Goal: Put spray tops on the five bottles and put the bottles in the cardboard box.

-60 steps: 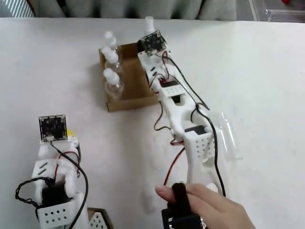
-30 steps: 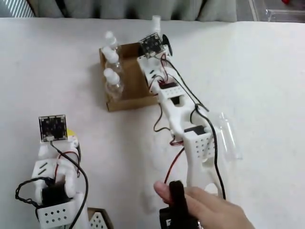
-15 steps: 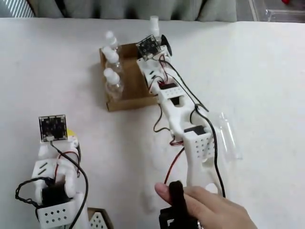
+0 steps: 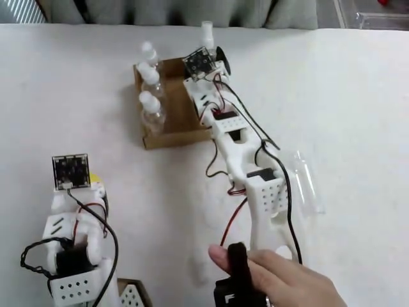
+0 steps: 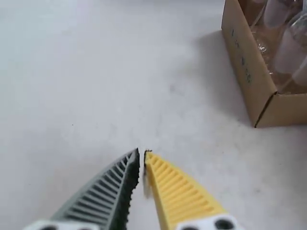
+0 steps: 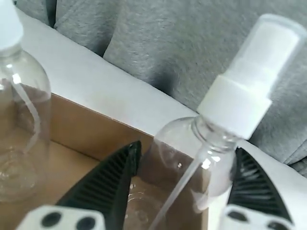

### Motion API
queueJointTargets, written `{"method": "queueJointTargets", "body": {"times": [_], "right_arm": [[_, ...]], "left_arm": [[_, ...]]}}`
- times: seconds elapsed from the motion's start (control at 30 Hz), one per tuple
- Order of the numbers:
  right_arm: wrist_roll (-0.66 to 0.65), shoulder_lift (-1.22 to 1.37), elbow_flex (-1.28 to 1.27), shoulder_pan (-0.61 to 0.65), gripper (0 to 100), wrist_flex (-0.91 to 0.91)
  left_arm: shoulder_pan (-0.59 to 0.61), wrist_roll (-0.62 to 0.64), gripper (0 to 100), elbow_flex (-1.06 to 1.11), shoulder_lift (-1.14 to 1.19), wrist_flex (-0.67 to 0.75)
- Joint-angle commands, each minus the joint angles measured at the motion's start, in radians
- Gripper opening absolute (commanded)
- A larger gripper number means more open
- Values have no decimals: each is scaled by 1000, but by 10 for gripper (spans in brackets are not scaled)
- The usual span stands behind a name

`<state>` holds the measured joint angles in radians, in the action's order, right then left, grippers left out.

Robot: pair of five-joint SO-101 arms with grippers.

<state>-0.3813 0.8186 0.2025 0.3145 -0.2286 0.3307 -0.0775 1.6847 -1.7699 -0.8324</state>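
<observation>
While cardboard box takes its fourth load, judged step: release and retreat. Lift wrist straight up past spray top before swinging away; sideways pull would likely tip bottle.
- Box contents: three capped bottles in row along one wall; spray bottle upright at far corner.
- Fifth bottle: lying on table, well apart from box, apparently uncapped.
- Right gripper: jaws spread, straddling spray bottle.
- Left gripper: jaws pressed together, low over table near box.
</observation>
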Motion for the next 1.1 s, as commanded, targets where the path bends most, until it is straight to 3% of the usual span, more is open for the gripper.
{"method": "queueJointTargets", "body": {"times": [0.0,0.4,0.9,1.07], "right_arm": [[-15,-28,5,-8,251,1],[-12,-197,-210,5,251,-91],[-14,-200,-219,7,252,-87],[12,-200,-221,5,324,-76]], "left_arm": [[-16,-11,28,-9,-5,34],[-16,-9,28,-3,-5,60],[-16,-9,28,-3,-5,58],[-16,-9,28,-3,-5,60]]}}
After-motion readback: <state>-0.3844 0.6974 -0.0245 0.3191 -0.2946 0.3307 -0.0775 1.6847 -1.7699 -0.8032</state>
